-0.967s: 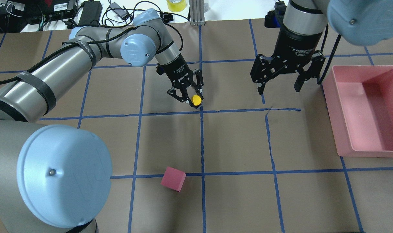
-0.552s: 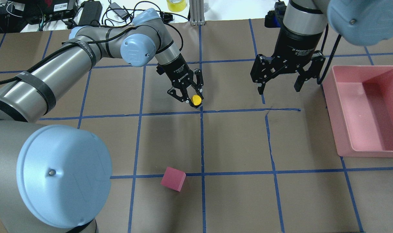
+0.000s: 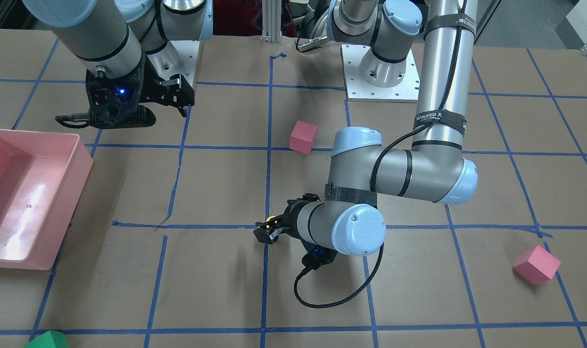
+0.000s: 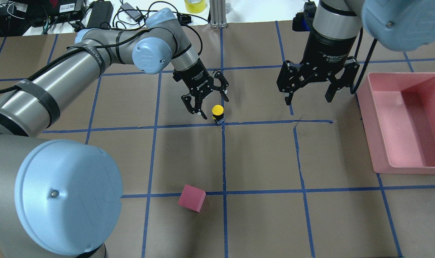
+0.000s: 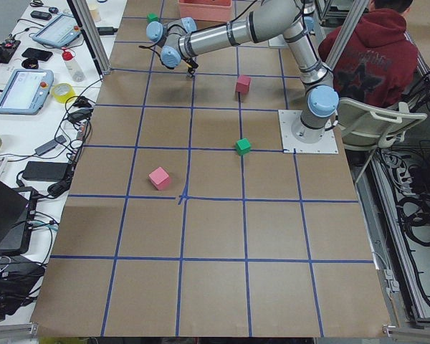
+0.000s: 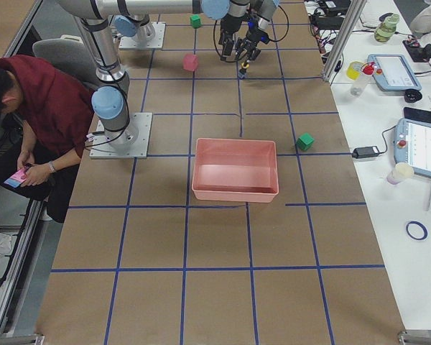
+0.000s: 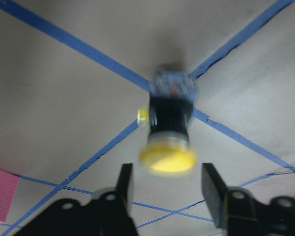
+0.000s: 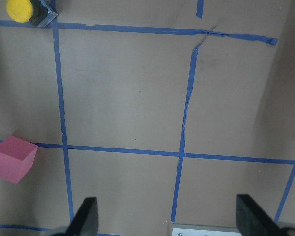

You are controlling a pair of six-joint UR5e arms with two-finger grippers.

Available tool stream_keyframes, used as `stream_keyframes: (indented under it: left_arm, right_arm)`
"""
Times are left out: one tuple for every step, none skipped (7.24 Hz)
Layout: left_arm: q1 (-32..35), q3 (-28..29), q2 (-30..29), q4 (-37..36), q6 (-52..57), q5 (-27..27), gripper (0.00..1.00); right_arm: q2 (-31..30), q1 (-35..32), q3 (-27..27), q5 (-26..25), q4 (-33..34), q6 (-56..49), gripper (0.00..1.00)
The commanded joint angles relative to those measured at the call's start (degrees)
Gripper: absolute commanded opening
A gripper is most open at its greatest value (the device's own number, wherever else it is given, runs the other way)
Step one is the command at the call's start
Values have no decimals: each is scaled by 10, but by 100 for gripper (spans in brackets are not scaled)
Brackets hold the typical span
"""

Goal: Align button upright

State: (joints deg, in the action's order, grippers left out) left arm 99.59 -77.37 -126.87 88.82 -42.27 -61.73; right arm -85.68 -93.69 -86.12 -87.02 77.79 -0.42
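the button (image 4: 218, 113) is found on the brown table (image 4: 260, 157), on the crossing of two blue tape lines (image 4: 223, 123), near the middle of the far half of the table in the overhead view. it appears to stand upright: the grey-black base is on the paper and the yellow cap is on top, so its long axis is judged as vertical, though the left wrist view is blurred.

the left gripper (image 7: 167, 187) is spread wide and nothing is held in it. the button lies just in front of the two fingertips (image 7: 124, 181), centred on the gap, and no contact is seen.

the right gripper (image 4: 308, 99) is also wide and empty, and it hangs well apart from the button, toward the pink bin (image 4: 427, 166).

the left arm is clearly the nearer one. if a retreat is made next, it is best made up and back, so that the cap is not brushed.
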Motion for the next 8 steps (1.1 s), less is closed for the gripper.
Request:
stream_keyframes:
  left_arm:
    - [-15, 6, 25, 3, 12, -29, 100]
    - [-43, 5, 68, 29, 44, -64, 100]
    - [-63, 10, 119, 90, 116, -79, 100]
    - [-68, 10, 172, 121, 186, -141, 100]
    - [-69, 9, 222, 125, 240, -162, 100]
    - [-71, 6, 268, 123, 324, -189, 100]
    - [-72, -4, 308, 126, 429, -245, 100]
    - [-74, -26, 335, 123, 442, -263, 100]
  right_arm:
    - [1, 0, 0, 0, -1, 1, 100]
    - [1, 0, 0, 0, 0, 0, 100]
    - [1, -1, -3, 0, 0, 0, 100]
    - [1, -1, -5, 0, 0, 0, 100]
    - [1, -1, -5, -1, 0, -1, 100]
    - [1, -1, -5, -1, 0, -1, 100]
    - [1, -1, -5, -1, 0, -1, 100]
    - [0, -1, -5, -1, 1, -1, 100]
